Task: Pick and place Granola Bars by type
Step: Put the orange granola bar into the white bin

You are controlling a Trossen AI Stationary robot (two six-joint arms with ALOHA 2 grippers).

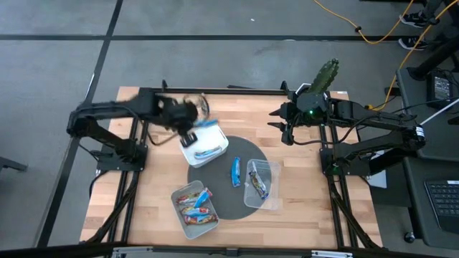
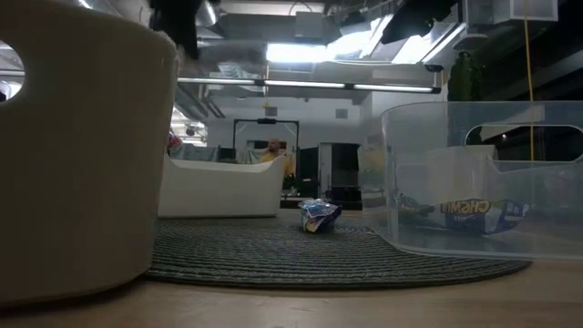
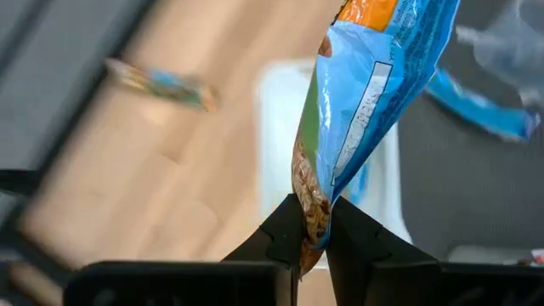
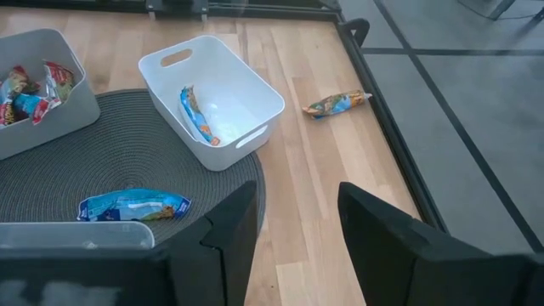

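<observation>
Our left gripper [image 3: 313, 231] had a blue granola bar [image 3: 365, 110] pinched only by its wrapper's end, so we judged it could slip out or swing wide of the white tub [image 1: 204, 150]. The bar hung beyond the fingertips, over that tub's rim. The right gripper [image 4: 293, 223] waited open at the table's far edge.

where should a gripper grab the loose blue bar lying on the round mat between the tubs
Probably across its narrow middle, from straight above. The blue bar lies flat on the mat, alone between the white tub and the clear tub, so fingers can straddle its long edges. Its crinkly wrapper may slip if pinched at an end.
</observation>
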